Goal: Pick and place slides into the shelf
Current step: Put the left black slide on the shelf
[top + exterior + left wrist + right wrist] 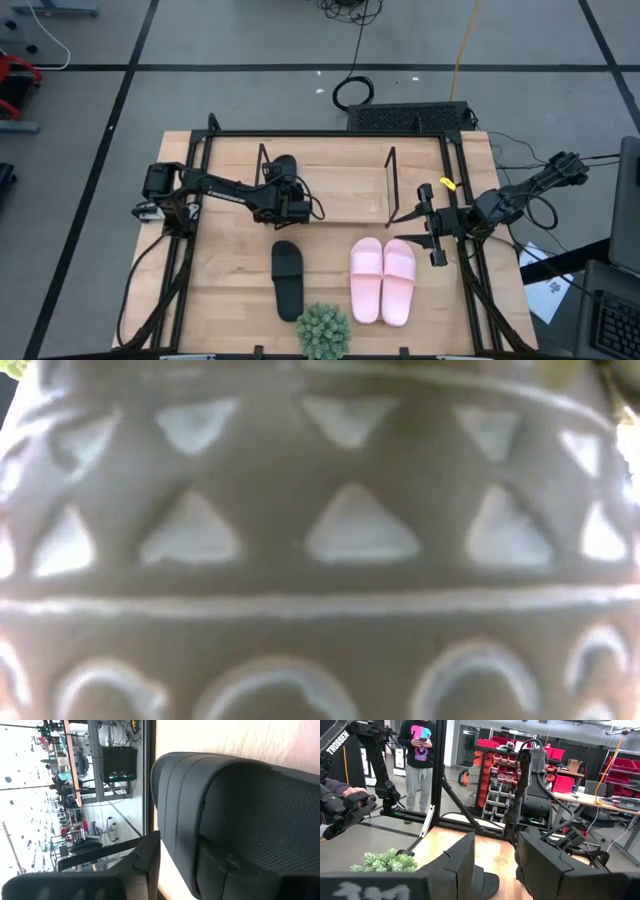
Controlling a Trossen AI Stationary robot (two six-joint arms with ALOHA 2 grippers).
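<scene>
My left gripper (285, 198) reaches from the table's left to the left end of the shelf (340, 195), a pale board between thin dark wire end frames. It is shut on one black slide (225, 805), which takes up the right half of the left wrist view; the gripper hides most of it from above. The other black slide (287, 280) lies sole-down on the table in front of the shelf. The pink pair (382, 280) lies side by side to its right. My right gripper (428, 228) waits open by the shelf's right end, and its wrist view (495, 865) looks across at the lying black slide (485, 881). My left gripper pinches the black slide between its two fingers, one finger (142, 862) on each side of the ridged strap (180, 830). The slide lies close against pale wood (250, 737). Whether it rests on the wood or hangs clear cannot be told.
A potted green plant (322, 330) stands at the table's near edge, between the black slide and the pink pair. Its patterned pot (320, 540) blocks the whole low view. Black rails (200, 200) frame the tabletop. A person (422, 760) stands beyond the table.
</scene>
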